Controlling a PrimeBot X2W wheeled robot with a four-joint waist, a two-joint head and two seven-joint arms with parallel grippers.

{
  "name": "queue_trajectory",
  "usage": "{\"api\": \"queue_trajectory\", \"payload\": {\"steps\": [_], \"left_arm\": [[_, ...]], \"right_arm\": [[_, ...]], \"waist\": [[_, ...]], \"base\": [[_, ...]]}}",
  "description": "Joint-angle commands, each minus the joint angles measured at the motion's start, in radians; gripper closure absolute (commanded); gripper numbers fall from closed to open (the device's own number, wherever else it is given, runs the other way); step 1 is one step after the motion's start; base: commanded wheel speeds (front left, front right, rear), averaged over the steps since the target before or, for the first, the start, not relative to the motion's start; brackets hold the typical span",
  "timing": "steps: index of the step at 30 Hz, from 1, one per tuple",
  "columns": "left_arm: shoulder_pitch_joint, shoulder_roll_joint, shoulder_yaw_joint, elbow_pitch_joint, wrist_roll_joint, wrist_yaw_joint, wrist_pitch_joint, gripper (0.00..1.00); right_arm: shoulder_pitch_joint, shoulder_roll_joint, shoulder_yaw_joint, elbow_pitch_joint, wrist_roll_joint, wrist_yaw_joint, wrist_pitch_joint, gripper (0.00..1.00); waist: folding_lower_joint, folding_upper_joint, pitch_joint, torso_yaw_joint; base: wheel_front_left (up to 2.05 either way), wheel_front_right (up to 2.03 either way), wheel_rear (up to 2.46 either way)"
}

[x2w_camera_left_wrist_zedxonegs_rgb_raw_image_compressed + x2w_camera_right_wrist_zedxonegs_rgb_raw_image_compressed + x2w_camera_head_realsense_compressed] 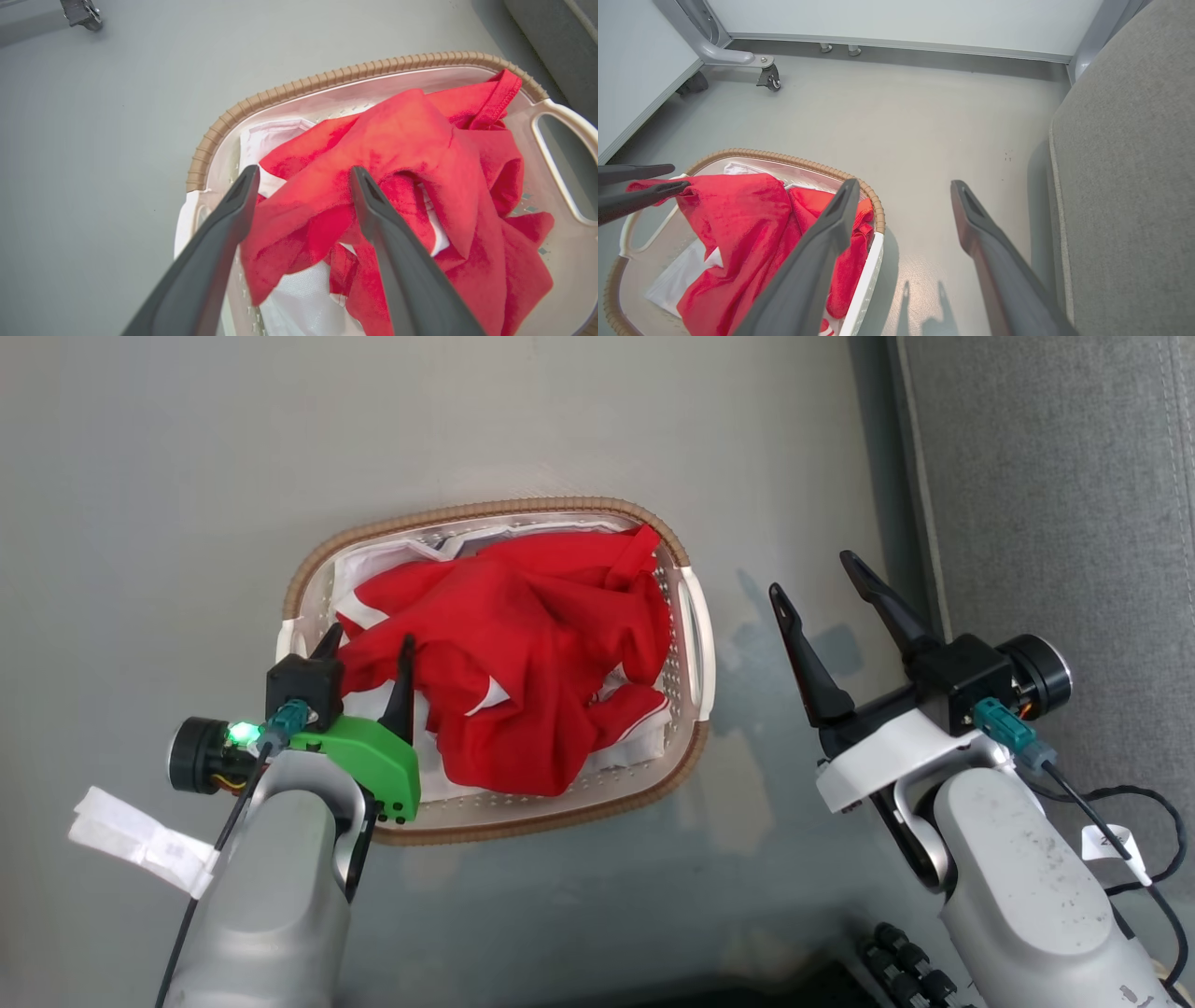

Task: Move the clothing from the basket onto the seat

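1. Reads as the reach-and-grasp step, with nothing lifted yet.
2. Finds the left end effector (370, 637) over the left end of the basket (485, 509), spread wide and gripping nothing. Cannot tell whether the tips brush the clothing (523, 653) or hang just above it.
3. Finds the right end effector (811, 573) spread wide and empty too, above bare floor (794, 457) between basket and seat (1055, 504).
4. Places the clothing inside the basket as a crumpled red heap on a white sheet (299, 298), one fold reaching the rim near the right-hand handle.
5. Next, probably: lower the left tips around a raised ridge of red, close on red cloth alone, and leave the sheet behind.
6. After that, lift clear of the brown rim before swinging right toward the seat.
7. Edges to mind: the basket wall and left handle just beside the left fingers, and the seat's front edge close to the right arm.
8. Open room: plenty of bare floor beyond the basket and between it and the seat, with just the right arm in the likely carry path.
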Motion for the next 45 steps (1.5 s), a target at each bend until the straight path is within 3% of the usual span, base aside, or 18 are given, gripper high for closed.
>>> {"api": "queue_trajectory", "payload": {"steps": [1,9,18,24,29,31,39,45], "left_arm": [[-0.025,0.006,-0.013,0.028,-0.015,-0.005,-0.004,0.0],[-0.089,0.002,-0.188,0.158,-0.189,-0.007,-0.004,0.0],[-0.179,0.059,-0.4,0.223,-0.311,-0.007,-0.004,0.0],[-0.24,0.074,-0.438,0.266,-0.302,-0.007,-0.004,0.0],[-0.25,0.052,-0.449,0.312,-0.332,-0.007,-0.004,0.0],[-0.254,0.047,-0.461,0.314,-0.348,-0.007,-0.004,1.0],[-0.176,0.069,-0.412,0.225,-0.378,-0.007,-0.004,1.0],[-0.066,0.056,-0.314,0.091,-0.352,-0.002,-0.004,1.0]], "right_arm": [[-0.01,0.002,0.005,0.002,0.005,-0.001,-0.005,0.0],[-0.022,0.01,0.025,0.0,0.013,0.0,-0.005,0.0],[-0.039,0.022,0.048,-0.002,0.014,0.0,-0.005,0.0],[-0.042,0.032,0.055,-0.002,0.018,-0.001,-0.005,0.0],[-0.048,0.037,0.058,0.003,0.021,-0.001,-0.005,0.0],[-0.049,0.039,0.058,0.007,0.023,0.0,-0.005,0.0],[-0.033,0.044,0.062,0.028,0.028,-0.001,-0.005,0.0],[-0.002,0.049,0.055,0.061,0.038,-0.001,-0.005,0.0]], "waist": [[-0.0001,-0.0001,0.006,-0.007],[-0.0001,-0.0001,0.03,-0.028],[-0.0001,-0.0001,0.081,-0.051],[-0.0001,-0.0001,0.109,-0.064],[-0.0001,-0.0001,0.12,-0.073],[-0.0001,-0.0001,0.118,-0.074],[-0.0001,-0.0001,0.032,-0.064],[-0.0001,-0.0001,-0.086,-0.037]], "base": [[0.0,0.0,0.0],[0.0,0.0,0.0],[0.0,0.0,0.0],[0.0,0.0,0.0],[0.0,0.0,0.0],[0.0,0.0,0.0],[0.0,0.0,0.0],[0.0,0.0,0.0]]}}
